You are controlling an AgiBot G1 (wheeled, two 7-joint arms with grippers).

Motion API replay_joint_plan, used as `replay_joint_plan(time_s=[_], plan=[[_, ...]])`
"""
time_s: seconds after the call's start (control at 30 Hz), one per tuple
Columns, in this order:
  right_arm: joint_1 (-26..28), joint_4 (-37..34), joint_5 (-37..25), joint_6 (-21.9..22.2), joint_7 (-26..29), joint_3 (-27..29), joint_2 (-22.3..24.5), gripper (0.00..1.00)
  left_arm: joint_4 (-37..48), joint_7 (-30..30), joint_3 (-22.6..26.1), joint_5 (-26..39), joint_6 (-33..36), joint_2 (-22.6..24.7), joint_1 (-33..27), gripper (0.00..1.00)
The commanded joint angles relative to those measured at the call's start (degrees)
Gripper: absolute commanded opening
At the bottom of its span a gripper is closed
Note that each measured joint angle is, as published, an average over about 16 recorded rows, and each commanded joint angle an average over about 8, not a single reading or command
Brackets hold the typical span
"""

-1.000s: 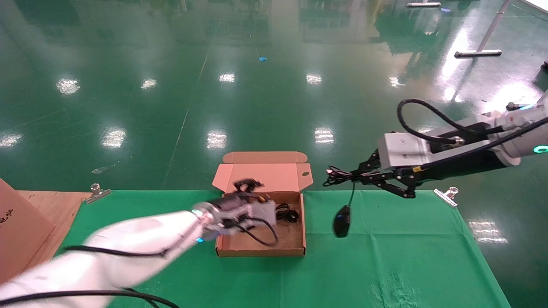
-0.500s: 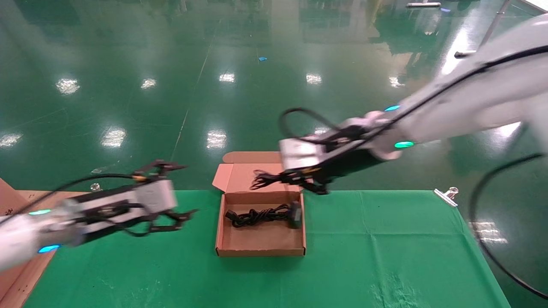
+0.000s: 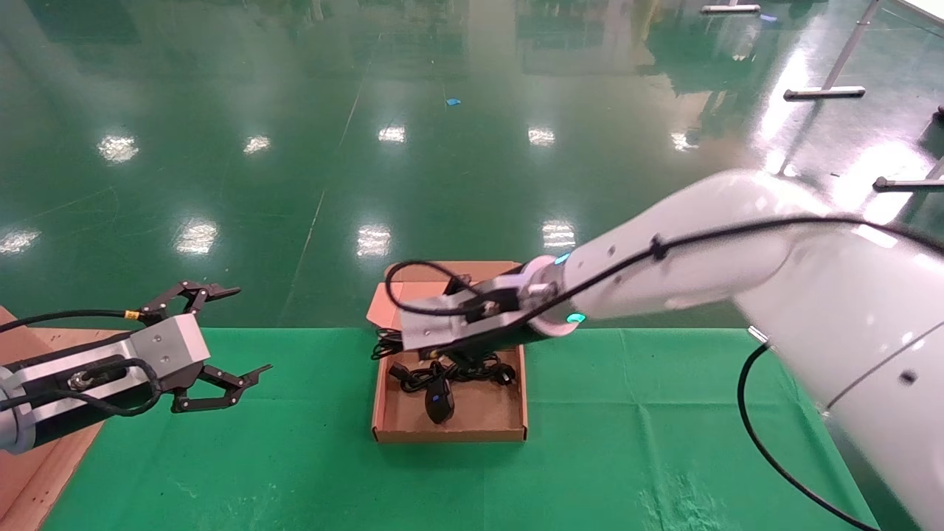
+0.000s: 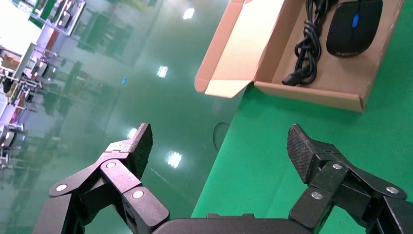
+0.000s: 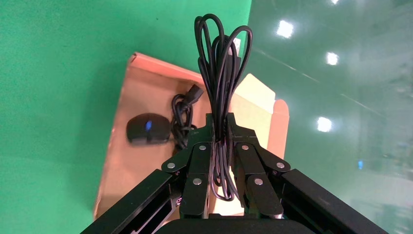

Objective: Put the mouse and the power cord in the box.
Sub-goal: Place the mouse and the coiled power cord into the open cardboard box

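The shallow square brown cardboard box [image 3: 509, 431] sits open on the green cloth-covered surface [image 3: 664, 442], its hinged lid [image 4: 253, 48] and side flaps folded back. Over it dangles the small black oval mouse [image 3: 439, 402], smooth-shelled with a blue scroll wheel, with a twisted bundle of thin black power cord [image 4: 308, 41] lying along the floor of the box. The right gripper [image 5: 220, 127] hangs over the box's far left corner, its black linked jaws pinched tight on a looped coil of thin black cable [image 5: 221, 53]. The left gripper [image 3: 225, 332] hovers well apart to the left of the box, its ridged jaws spread wide and empty.
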Motion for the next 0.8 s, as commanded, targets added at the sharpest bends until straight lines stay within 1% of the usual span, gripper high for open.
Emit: replay_joint_plan(time_s=[0.03, 0.13, 0.17, 0.2, 0.27, 0.4, 0.43, 0.47, 0.6, 0.8], plan=[[-0.9, 1.4, 1.0, 3.6, 1.5, -3.2, 0.0, 0.0, 0.9, 2.1, -1.0, -1.5, 0.8, 0.2, 0.6, 1.0], [-1.9, 0.5, 0.8, 8.9, 2.4, -6.6, 0.2, 0.0, 2.1, 4.1, -1.9, -2.7, 1.8, 0.6, 1.0, 1.0], [-2.1, 0.0, 0.7, 10.3, 2.5, -7.6, 0.2, 0.03, 2.5, 4.7, -2.2, -3.1, 2.1, 0.7, 1.1, 1.0], [-2.4, -0.5, 0.7, 11.5, 2.6, -8.5, 0.2, 0.1, 2.8, 5.2, -2.4, -3.4, 2.4, 0.8, 1.2, 1.0], [-2.9, -1.5, 0.7, 13.4, 2.8, -10.1, 0.3, 0.35, 3.4, 6.1, -2.8, -3.9, 2.9, 1.0, 1.3, 1.0], [-3.7, -2.6, 1.3, 15.3, 2.8, -12.6, 0.2, 0.85, 4.2, 7.2, -3.4, -4.7, 3.7, 1.2, 1.6, 1.0], [-3.9, -2.8, 1.5, 15.5, 2.8, -13.0, 0.2, 0.94, 4.3, 7.4, -3.5, -4.9, 3.8, 1.2, 1.6, 1.0], [-4.1, -2.9, 1.7, 15.7, 2.8, -13.4, 0.2, 1.0, 4.4, 7.6, -3.6, -5.0, 3.9, 1.2, 1.6, 1.0], [-4.6, -3.2, 2.1, 15.9, 2.8, -14.1, 0.2, 1.0, 4.6, 7.7, -3.9, -5.3, 4.1, 1.2, 1.8, 1.0], [-4.4, -3.1, 1.9, 15.6, 2.7, -13.5, 0.2, 1.0, 4.6, 7.6, -3.7, -5.1, 4.0, 1.2, 1.7, 1.0]])
